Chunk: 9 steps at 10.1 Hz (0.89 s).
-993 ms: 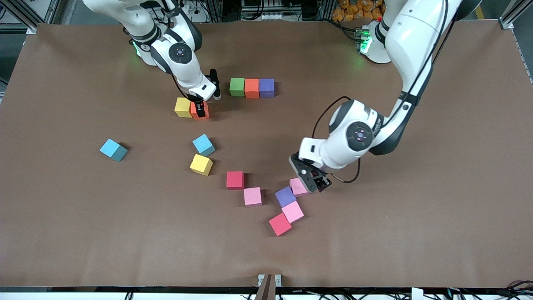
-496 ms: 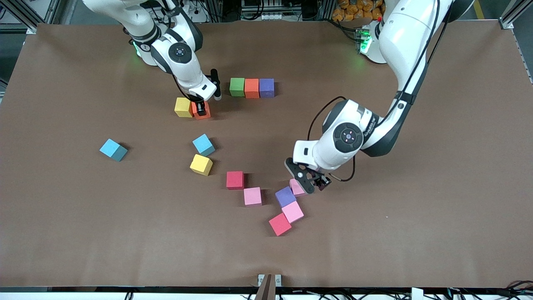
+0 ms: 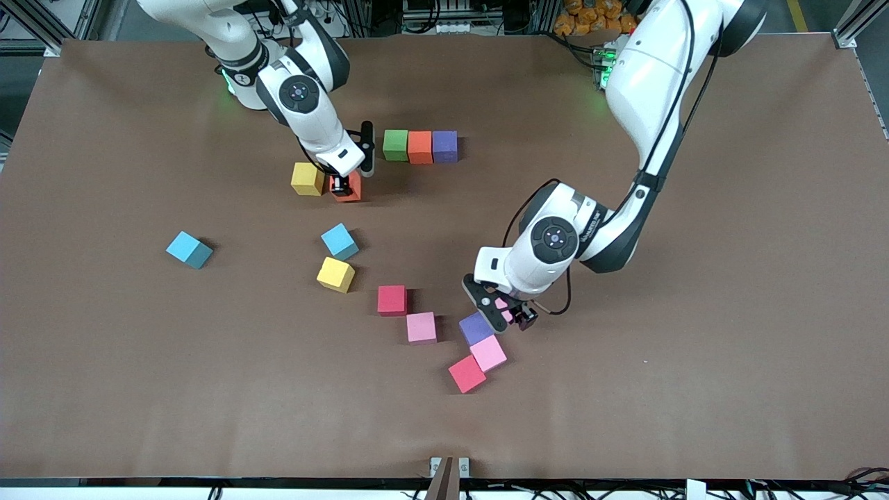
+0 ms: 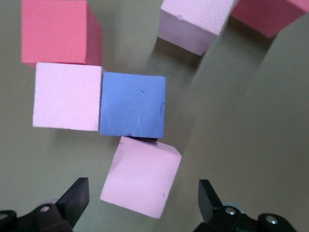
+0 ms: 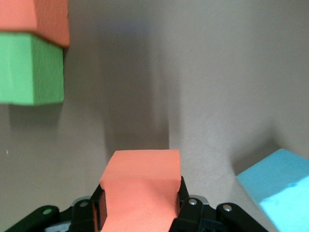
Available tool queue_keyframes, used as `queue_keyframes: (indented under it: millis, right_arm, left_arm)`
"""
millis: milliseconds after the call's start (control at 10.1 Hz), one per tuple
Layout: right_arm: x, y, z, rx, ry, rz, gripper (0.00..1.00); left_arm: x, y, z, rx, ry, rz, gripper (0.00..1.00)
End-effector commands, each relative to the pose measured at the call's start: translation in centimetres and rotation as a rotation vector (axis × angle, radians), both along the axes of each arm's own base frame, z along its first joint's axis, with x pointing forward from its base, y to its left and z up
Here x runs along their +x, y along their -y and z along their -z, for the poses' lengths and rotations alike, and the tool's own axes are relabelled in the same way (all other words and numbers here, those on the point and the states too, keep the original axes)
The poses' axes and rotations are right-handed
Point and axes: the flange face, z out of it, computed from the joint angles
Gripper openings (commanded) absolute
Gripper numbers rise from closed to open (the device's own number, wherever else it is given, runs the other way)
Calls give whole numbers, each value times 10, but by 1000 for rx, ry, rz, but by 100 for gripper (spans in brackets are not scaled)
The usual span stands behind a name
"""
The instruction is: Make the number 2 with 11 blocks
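Orange block (image 5: 140,186) clamped in right claw (image 3: 339,185) beside yellow block (image 3: 307,178), near green-orange-purple row (image 3: 419,146). Left claw (image 4: 142,205) apart, straddling pink block (image 4: 141,182). Next: close, lift, extend row downward.

The right gripper (image 5: 140,212) clasps an orange block (image 5: 140,186); green block (image 5: 30,68) nearby.

Green, orange, purple blocks (image 3: 419,146) in a touching row; other coloured cubes (image 3: 406,314) scattered nearer the camera.
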Motion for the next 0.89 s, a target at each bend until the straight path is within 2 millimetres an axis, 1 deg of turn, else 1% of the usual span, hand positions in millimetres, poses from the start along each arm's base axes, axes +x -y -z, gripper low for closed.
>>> queue_keyframes:
  millis: [0,99,199,298,397,496,794]
  right_arm:
    - [4,-31,-27,4,-10,203,0]
    - [9,-43,-34,10,-7,304,0]
    - [15,-52,-37,18,-7,402,0]
    - [16,-63,-37,21,-12,509,0]
    - [12,-81,-37,21,-20,635,0]
    - [5,-101,-35,9,-34,765,0]
    - [-11,-146,-17,-46,-66,1141,0]
  left_arm:
    - [9,-2,-3,19,40,81,100]
    - [9,-1,-1,20,49,130,100]
    - [9,-1,1,16,59,146,100]
    - [8,2,2,20,61,164,100]
    - [7,2,4,24,67,224,100]
    - [8,0,5,28,69,259,100]
    - [6,0,8,44,72,285,100]
